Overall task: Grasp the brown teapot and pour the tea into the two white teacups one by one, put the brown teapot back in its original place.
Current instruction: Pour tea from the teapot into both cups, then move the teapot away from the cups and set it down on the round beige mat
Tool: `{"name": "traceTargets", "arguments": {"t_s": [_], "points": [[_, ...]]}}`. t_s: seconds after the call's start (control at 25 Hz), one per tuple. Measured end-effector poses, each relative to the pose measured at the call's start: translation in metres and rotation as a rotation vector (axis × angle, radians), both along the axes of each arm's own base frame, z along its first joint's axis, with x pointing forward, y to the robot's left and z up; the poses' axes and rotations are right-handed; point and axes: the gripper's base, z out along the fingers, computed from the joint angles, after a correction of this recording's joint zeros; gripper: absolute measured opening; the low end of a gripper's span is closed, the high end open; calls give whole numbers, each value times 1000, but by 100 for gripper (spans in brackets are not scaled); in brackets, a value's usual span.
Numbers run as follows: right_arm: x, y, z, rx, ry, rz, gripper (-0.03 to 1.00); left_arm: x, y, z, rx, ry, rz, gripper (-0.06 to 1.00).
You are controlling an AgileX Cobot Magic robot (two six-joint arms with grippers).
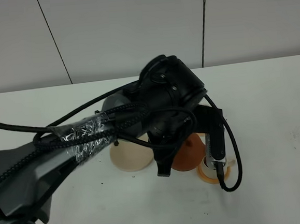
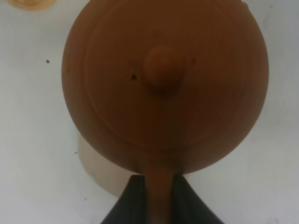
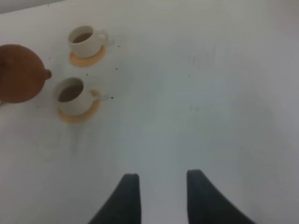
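Note:
The brown teapot (image 2: 163, 79) fills the left wrist view from above, upright with its lid on. My left gripper (image 2: 161, 203) is shut on its loop handle. The beige trivet (image 2: 98, 170) shows partly under the pot's edge. In the exterior high view my left arm (image 1: 169, 95) covers most of the teapot (image 1: 188, 153), which is between the trivet (image 1: 128, 156) and one teacup (image 1: 212, 167). The right wrist view shows the teapot (image 3: 18, 72) with its spout toward two white teacups (image 3: 86, 39) (image 3: 72, 93) on tan coasters. Both cups hold dark tea. My right gripper (image 3: 159, 196) is open and empty.
A white tabletop (image 1: 275, 112) spreads to the right of the cups. A grey panelled wall (image 1: 133, 25) stands behind it. A black cable (image 1: 235, 157) loops down from my left wrist next to the near cup.

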Motion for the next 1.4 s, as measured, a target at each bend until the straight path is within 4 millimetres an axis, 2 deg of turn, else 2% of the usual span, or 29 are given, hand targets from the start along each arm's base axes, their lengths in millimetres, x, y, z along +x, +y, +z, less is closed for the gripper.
{"name": "traceTargets", "arguments": {"t_s": [0.28, 0.64, 1.4], "points": [[0, 0, 0, 0, 0, 0, 24, 6, 10, 5, -54, 39, 49, 17], [0, 0, 0, 0, 0, 0, 24, 20, 31, 8, -164, 173, 123, 17], [0, 0, 0, 0, 0, 0, 24, 28, 39, 8, -206, 182, 138, 17]]}}
